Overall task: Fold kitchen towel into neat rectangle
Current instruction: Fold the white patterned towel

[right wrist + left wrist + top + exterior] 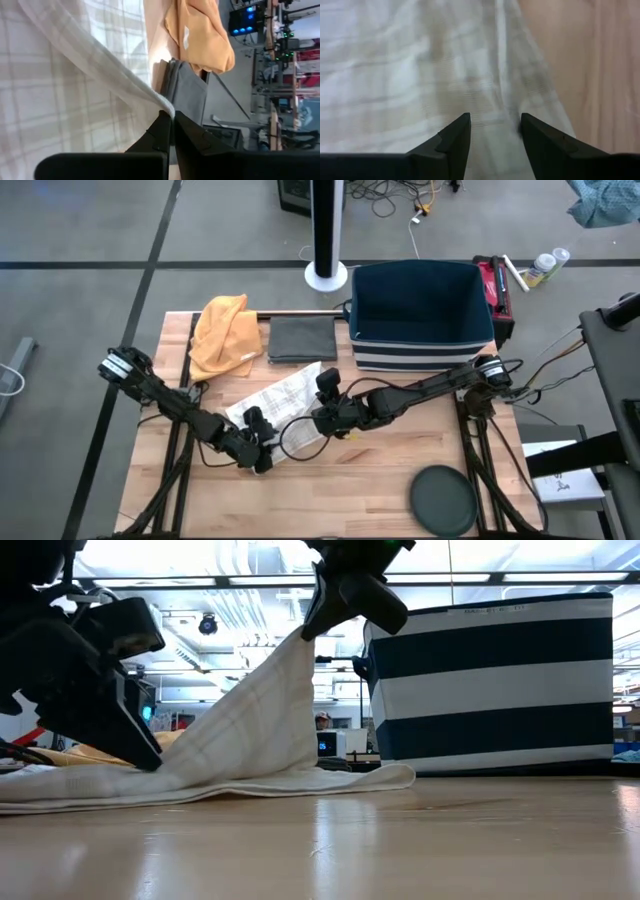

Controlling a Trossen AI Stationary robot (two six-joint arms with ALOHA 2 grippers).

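So mid-fold: right gripper (322, 380) pinching checked towel (278, 398) edge, lifting it at table (380, 470) centre. Left gripper (262, 461) at 7 o'clock of towel, jaws apart over cloth. Next: carrying edge across, guessing.

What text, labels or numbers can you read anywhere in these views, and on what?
None can be read.
Striped bin: a faint line of print along its top rim in the low view, too small to read.
Red item behind the bin: markings too blurred to read.
Screens in the room: lit, no legible text.
Orange cloth: a small white tag, no legible text.
White towel, grey cloth: no labels showing.
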